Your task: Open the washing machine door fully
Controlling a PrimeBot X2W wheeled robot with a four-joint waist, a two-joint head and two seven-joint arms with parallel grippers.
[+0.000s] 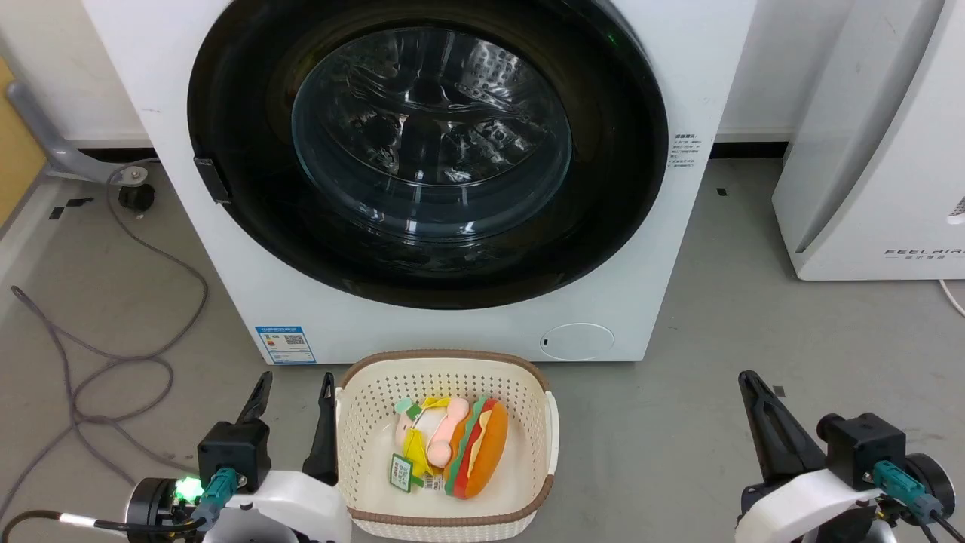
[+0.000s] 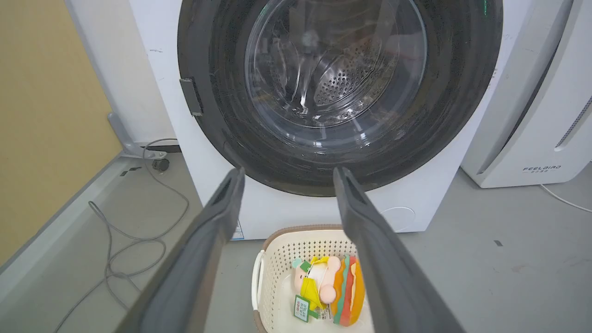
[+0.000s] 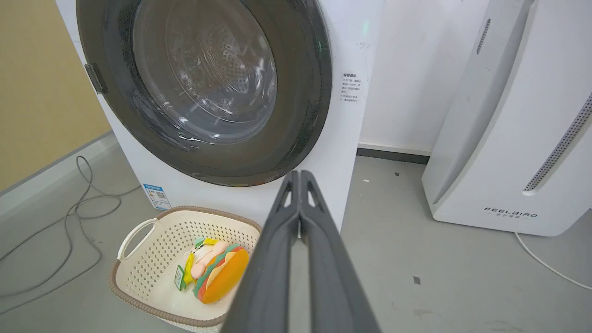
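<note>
Low at your left in the head view, the left end effector (image 1: 295, 378) stands spread beside a cream basket (image 1: 445, 357) holding a plush burger (image 1: 482, 452). Your right end effector (image 1: 748, 381), lower right, is pressed together on nothing. Beyond the basket, the washing machine door (image 1: 426, 151) sits closed in the front of the washing machine (image 1: 226, 271). Your left wrist view looks between the parted fingers (image 2: 208, 240) at the door's lower rim and the basket on the floor (image 2: 508, 259). Your right wrist view shows the closed fingers pointing toward the machine's lower right corner, with a white FEELBIRD appliance (image 3: 508, 162) alongside.
</note>
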